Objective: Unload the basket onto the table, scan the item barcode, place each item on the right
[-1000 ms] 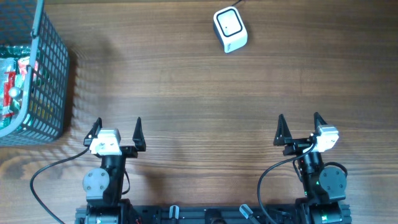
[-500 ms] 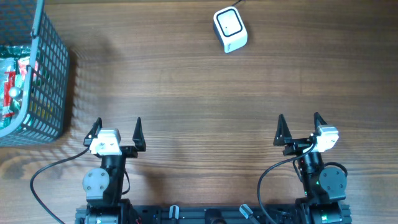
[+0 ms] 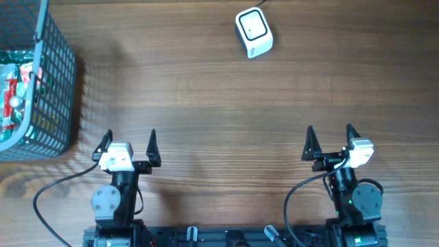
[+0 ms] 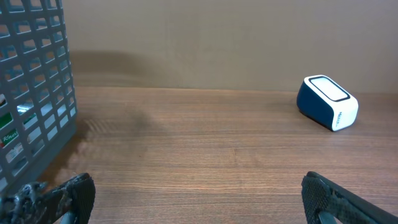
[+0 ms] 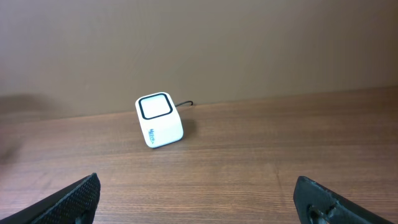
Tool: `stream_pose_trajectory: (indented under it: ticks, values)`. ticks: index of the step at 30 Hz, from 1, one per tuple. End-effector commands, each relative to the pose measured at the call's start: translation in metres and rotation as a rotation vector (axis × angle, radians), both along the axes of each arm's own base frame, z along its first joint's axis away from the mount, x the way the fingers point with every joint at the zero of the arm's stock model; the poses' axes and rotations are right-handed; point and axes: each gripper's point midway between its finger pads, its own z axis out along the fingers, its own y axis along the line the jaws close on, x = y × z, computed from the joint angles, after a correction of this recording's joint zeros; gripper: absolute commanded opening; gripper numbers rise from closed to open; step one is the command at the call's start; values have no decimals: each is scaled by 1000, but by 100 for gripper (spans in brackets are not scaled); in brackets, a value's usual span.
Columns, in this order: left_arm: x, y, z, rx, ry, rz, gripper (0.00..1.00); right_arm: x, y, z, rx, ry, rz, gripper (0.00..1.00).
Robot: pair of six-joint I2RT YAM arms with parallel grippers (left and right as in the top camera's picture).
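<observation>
A white barcode scanner [image 3: 254, 31] with a dark window on top sits at the far middle of the wooden table, also seen as the scanner [image 4: 327, 102] and the scanner [image 5: 159, 120]. Packaged items [image 3: 14, 82] lie inside a grey wire basket [image 3: 56, 75] at the far left; no barcode shows. My left gripper [image 3: 129, 140] rests open near the front edge, right of the basket, nothing between its fingers. My right gripper [image 3: 330, 135] stands open at the front right, far from the scanner, holding nothing.
The basket's mesh wall [image 4: 31, 93] fills the left of the left wrist view. A cable [image 5: 185, 103] leaves the scanner's back. Black cables [image 3: 48, 199] loop by the arm bases at the front edge. Bare wood lies between the grippers and the scanner.
</observation>
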Motion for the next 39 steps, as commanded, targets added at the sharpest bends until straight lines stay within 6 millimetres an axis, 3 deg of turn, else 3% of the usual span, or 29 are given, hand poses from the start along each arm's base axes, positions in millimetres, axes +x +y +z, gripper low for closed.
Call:
stream_pose_trajectory:
  ticks: [1, 8, 11, 15, 17, 18, 20, 22, 24, 26, 29, 31, 36, 39]
  values:
    - [0, -4, -2, 11, 5, -25, 100, 0, 2, -1, 13, 5, 11, 100]
    - [0, -4, -1, 12, 0, -25, 100, 0, 2, -1, 13, 5, 11, 100]
    - [1, -6, 12, 21, -56, -33, 100, 0, 2, -1, 13, 5, 11, 100]
    - [-2, -24, 26, 19, -107, -140, 100, 0, 2, -1, 13, 5, 11, 100]
    - [-10, -38, 60, 26, -183, -220, 100, 0, 2, -1, 13, 5, 12, 100]
    - [-18, -40, 91, 24, -247, -231, 100, 0, 2, -1, 13, 5, 11, 100]
    - [-29, -40, 126, 11, -315, -232, 100, 0, 2, -1, 13, 5, 11, 100]
    - [-50, -40, 177, 21, -391, -231, 100, 0, 2, -1, 13, 5, 11, 100]
    - [-65, -37, 216, 20, -395, -214, 100, 0, 2, -1, 13, 5, 11, 100]
    - [-72, -30, 257, 3, -279, -170, 100, 0, 2, -1, 13, 5, 12, 100]
    - [-57, -28, 296, -15, -68, -159, 100, 0, 2, -1, 13, 5, 11, 100]
    - [-41, -32, 306, -31, 77, -182, 100, 0, 2, -1, 13, 5, 11, 100]
    - [18, -36, 297, -63, 315, -204, 100, 0, 2, -1, 13, 5, 11, 100]
    - [58, -35, 269, -75, 421, -202, 100, 0, 2, -1, 13, 5, 11, 100]
